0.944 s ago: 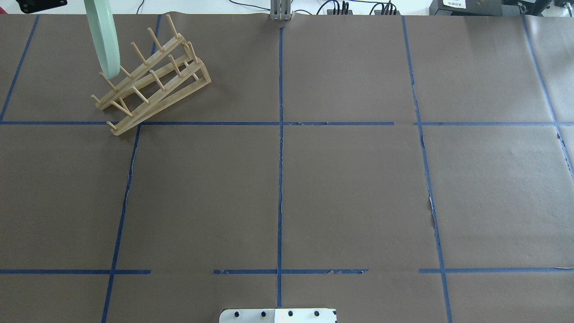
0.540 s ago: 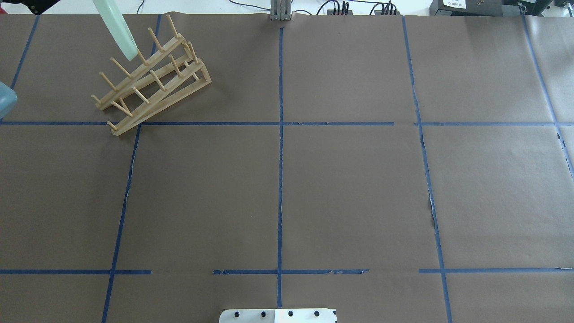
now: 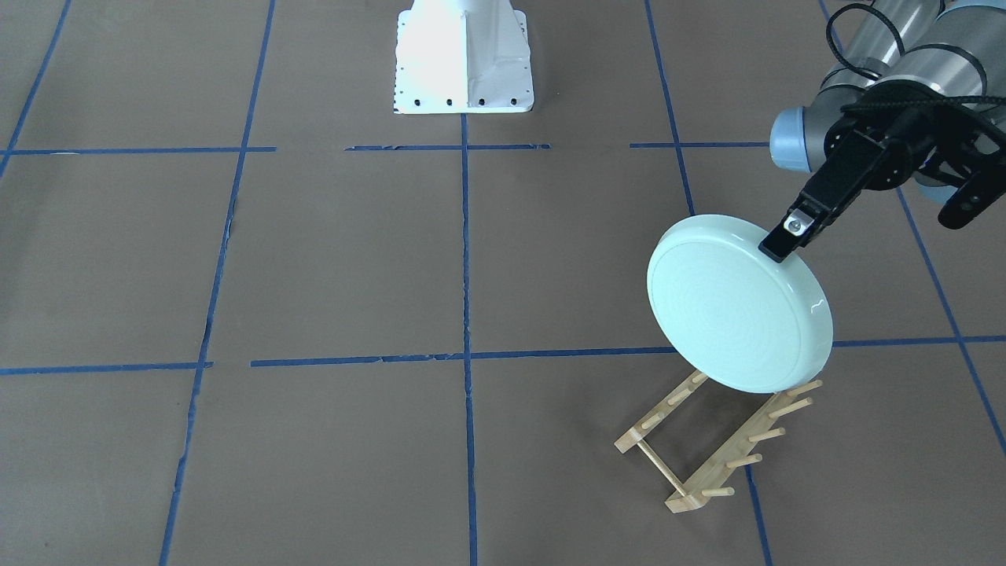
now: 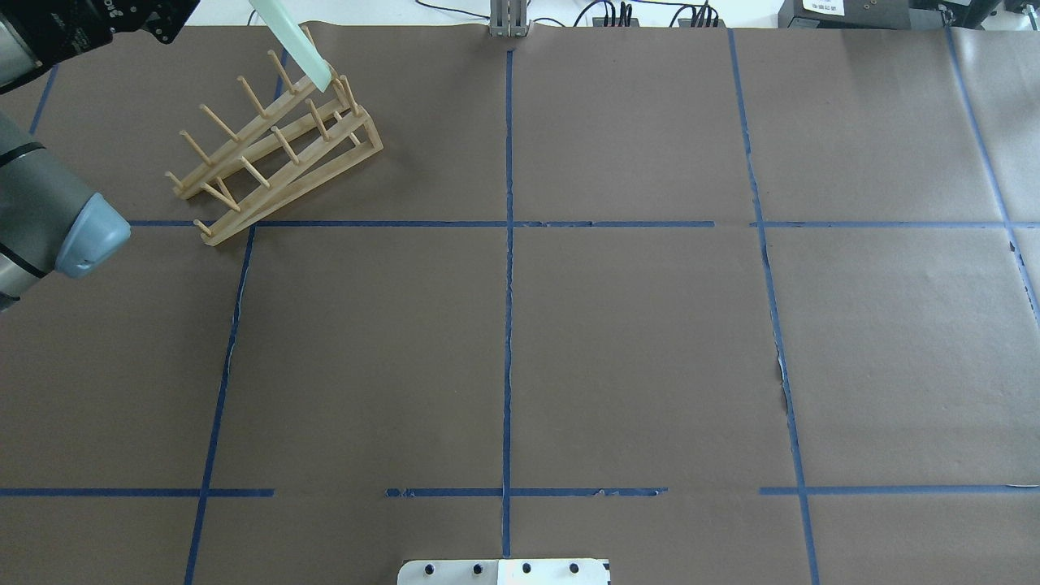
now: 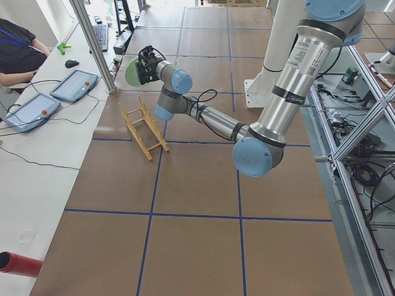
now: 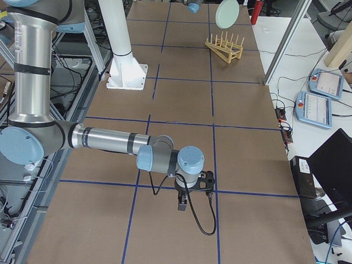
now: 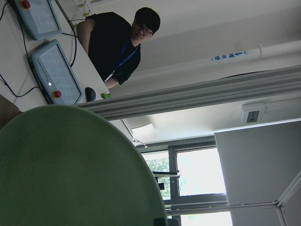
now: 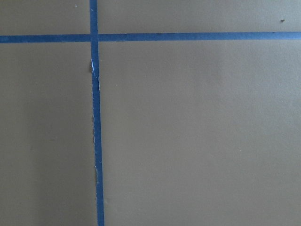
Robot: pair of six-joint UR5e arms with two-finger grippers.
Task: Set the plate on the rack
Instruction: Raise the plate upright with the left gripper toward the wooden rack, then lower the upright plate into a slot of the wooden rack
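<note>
Quick status from me: my left gripper [image 3: 782, 248] has the plate [image 3: 739, 303] pinched by the rim. My fingers [image 3: 795, 226] are clamped onto its upper right edge in the front-facing view. The plate is up off the table [image 4: 634, 341] and tipped so its pale green face looks toward that camera, sitting right of centre in the frame. From overhead I only get it nearly edge-on, as a thin mint sliver slanting down from the top edge at upper left.

The rack [image 3: 707, 474] stands on the table at the lower right of the front-facing view, right under the plate. There the plate's bottom edge overlaps the pegs at the rack's far end. In the right side view, up at the top of the frame, there looks to be a thin gap between the plate and the peg tips. So I'd say it's apart from the rack and not down between the pegs (it's tiny in that shot, so no promises).

My left wrist camera is mostly the shaded side of the plate filling the lower left, with an operator [image 7: 117, 42] in a black top at the upper left.

My right gripper [image 6: 187, 199] is at the lower middle of the right side view. It points down at the table beside a blue tape line [image 8: 96, 141], well apart from the rack. Its own camera shows only brown paper and tape, so I can't tell whether those fingers are spread or pressed together.
</note>
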